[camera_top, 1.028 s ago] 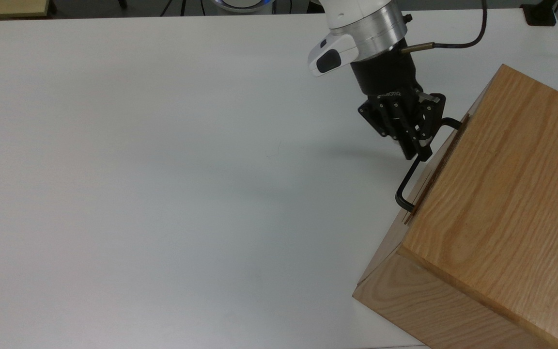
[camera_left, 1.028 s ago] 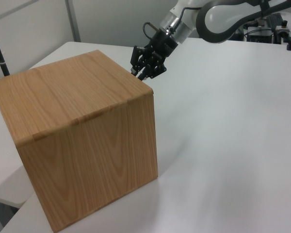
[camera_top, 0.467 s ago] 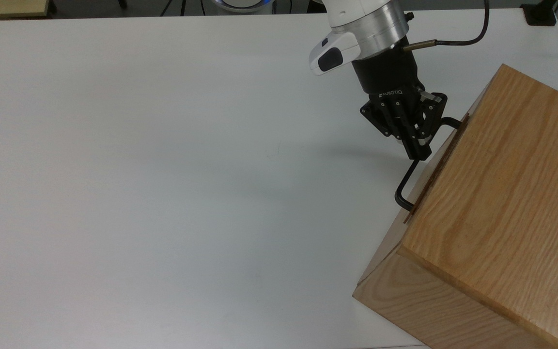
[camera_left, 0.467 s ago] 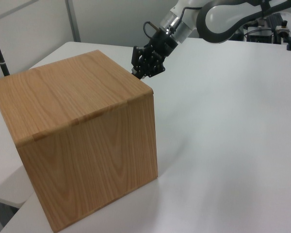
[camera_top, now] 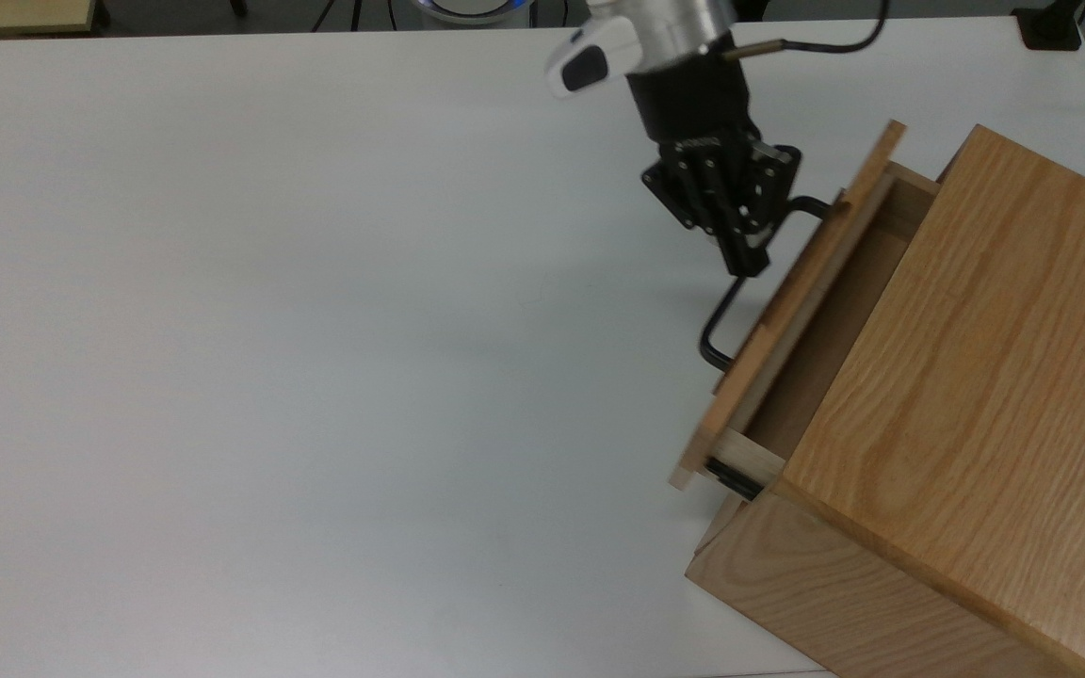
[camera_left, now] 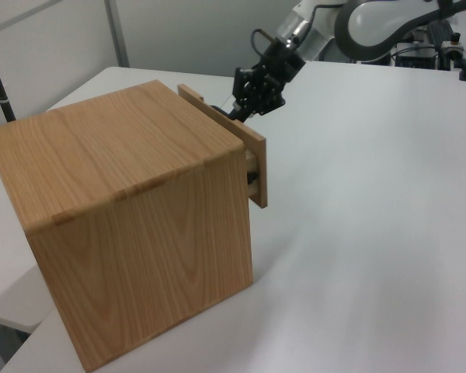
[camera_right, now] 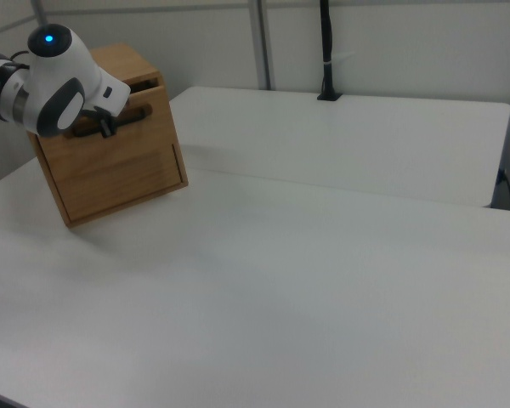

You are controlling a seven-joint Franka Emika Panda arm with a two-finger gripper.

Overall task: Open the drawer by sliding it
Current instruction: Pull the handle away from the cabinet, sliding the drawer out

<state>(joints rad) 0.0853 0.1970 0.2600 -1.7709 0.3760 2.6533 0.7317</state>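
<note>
The hand [camera_top: 748, 247] seems clamped on the handle [camera_top: 726, 315] of the drawer [camera_top: 801, 311] (partly out of the cabinet [camera_top: 976, 405]), so the next move should pull it further across the counter [camera_top: 316, 330].

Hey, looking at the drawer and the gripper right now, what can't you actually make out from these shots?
- Inside of the drawer: top view, the cabinet top overhangs it, so its contents stay hidden.
- Handle: top view, the gripper covers its middle; left view, the drawer front hides it.
- Gripper: right view, the arm's white housing blocks it.
- Cabinet: top view, cut off by the right and bottom edges.
</note>
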